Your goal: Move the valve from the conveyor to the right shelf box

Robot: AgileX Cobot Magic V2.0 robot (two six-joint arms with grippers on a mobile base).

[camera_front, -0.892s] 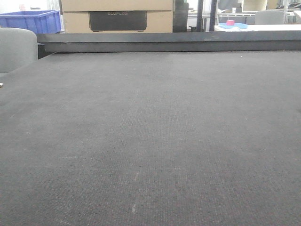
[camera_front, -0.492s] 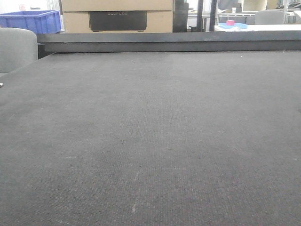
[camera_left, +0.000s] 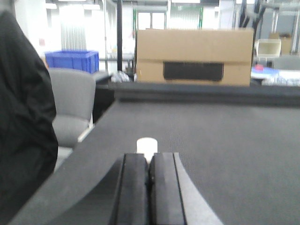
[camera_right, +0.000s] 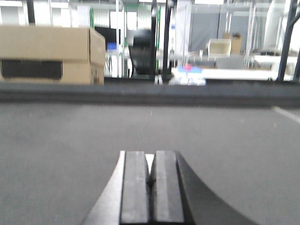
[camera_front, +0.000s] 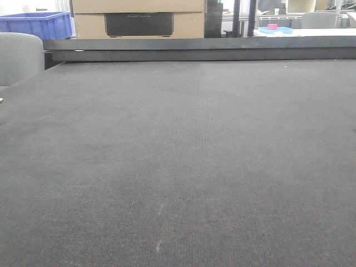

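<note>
Far left, beyond the belt: blue crate (camera_front: 36, 25), with a grey chair (camera_front: 19, 55) nearer. Left gripper (camera_left: 149, 158) sits low over the conveyor (camera_front: 178, 156), pads pressed together, nothing held. Small white stub (camera_left: 146, 144) just past its tips; cannot tell if it is the valve or a gripper part. Centre: belt bare in the front view, black rail (camera_front: 200, 49) along the far edge, cardboard box (camera_front: 139, 19) behind. Right gripper (camera_right: 151, 158) likewise closed and empty. No valve surely seen; shelf box out of view. Judgement: waiting stage. Best to part the right fingers early, keep low, and clamp only once the valve sits squarely between them.
</note>
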